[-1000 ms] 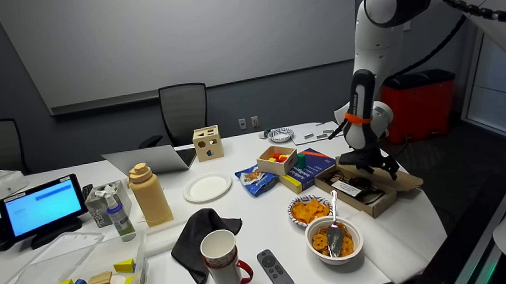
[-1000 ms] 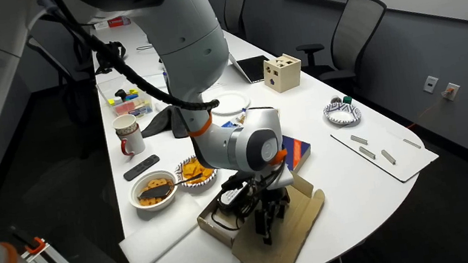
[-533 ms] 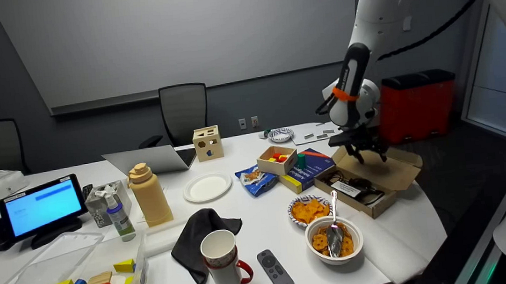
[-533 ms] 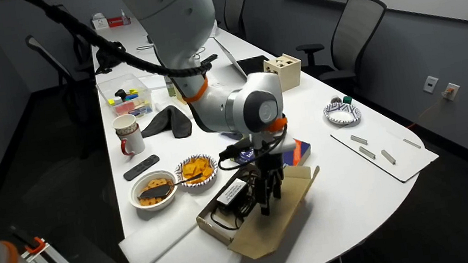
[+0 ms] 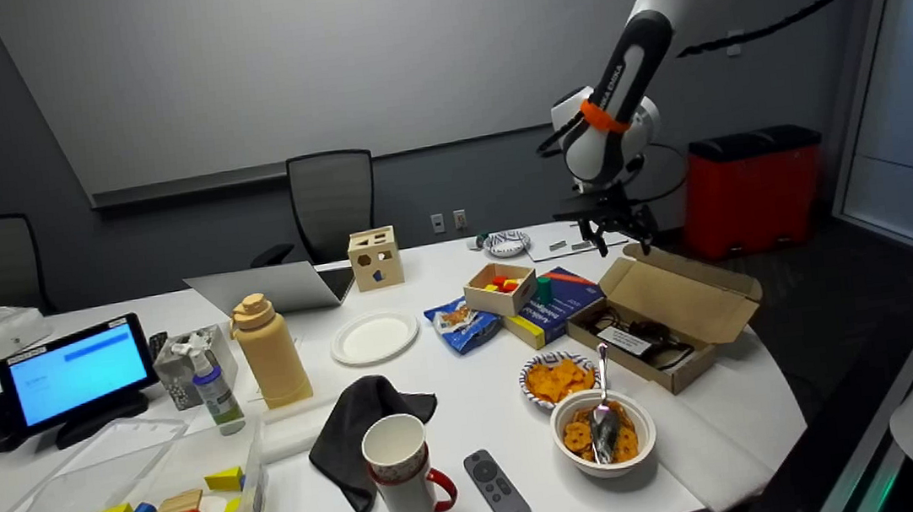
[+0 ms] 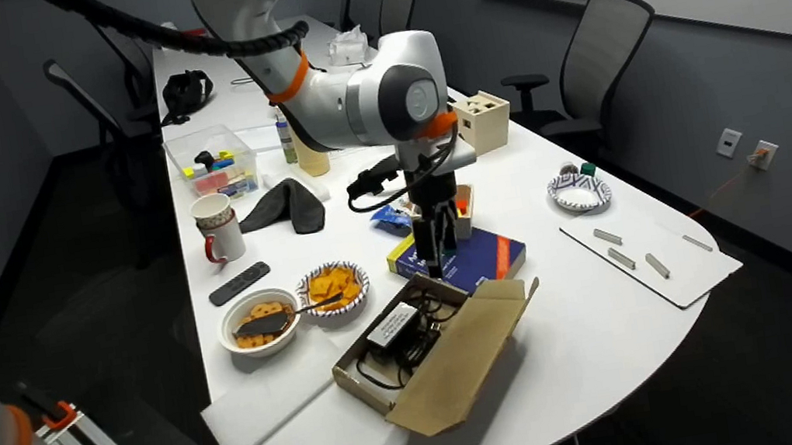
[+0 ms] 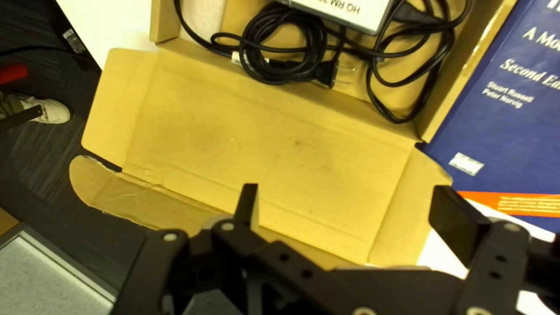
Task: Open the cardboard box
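Observation:
The cardboard box [image 5: 636, 363] lies on the table with its lid folded back, tilted outward and not flat on the table. It also shows in an exterior view [image 6: 465, 369] and in the wrist view [image 7: 271, 144]. Inside are coiled black cables [image 7: 284, 48] and a power adapter with a white label [image 6: 392, 325]. My gripper [image 5: 624, 247] is open and empty, above the box and apart from it. It also hangs in an exterior view [image 6: 441, 259]. In the wrist view its spread fingers [image 7: 345, 188] overlap the lid, with nothing between them.
A blue book [image 6: 480, 257] lies against the box's end, with a small wooden tray [image 5: 501, 288] on it. Two food bowls [image 5: 603, 436] [image 5: 556, 378] and a folded white sheet [image 6: 272, 394] stand beside the box. A clipboard [image 6: 653, 259] lies beyond the lid.
My gripper has risen off the lid and moved away from it, toward the book side. The lid, pressed flat a second ago, has sprung partly up and stays tilted.

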{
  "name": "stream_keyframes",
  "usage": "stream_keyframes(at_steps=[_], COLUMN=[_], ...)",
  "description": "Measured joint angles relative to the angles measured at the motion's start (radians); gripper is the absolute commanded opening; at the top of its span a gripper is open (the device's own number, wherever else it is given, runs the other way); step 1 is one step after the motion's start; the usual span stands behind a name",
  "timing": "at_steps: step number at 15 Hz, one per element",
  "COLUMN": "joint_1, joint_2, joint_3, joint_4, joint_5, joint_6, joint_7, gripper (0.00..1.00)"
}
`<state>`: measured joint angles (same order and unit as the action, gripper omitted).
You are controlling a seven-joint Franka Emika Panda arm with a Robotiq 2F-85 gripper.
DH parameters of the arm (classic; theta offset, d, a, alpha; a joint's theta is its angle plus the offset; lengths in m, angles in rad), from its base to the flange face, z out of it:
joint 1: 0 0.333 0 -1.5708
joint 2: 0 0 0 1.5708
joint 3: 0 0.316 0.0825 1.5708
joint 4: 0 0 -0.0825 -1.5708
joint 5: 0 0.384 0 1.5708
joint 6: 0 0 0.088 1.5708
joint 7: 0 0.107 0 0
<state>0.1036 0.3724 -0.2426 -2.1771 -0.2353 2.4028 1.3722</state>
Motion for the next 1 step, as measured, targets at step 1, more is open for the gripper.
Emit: stream_keyframes(at_steps=[1], joint_1=[0.0], joint_2=[-0.01], joint_3=[0.008], joint_4=[-0.001], joint_5=[-0.001], joint_6=[0.0], joint_7=[-0.002], gripper=[1.0])
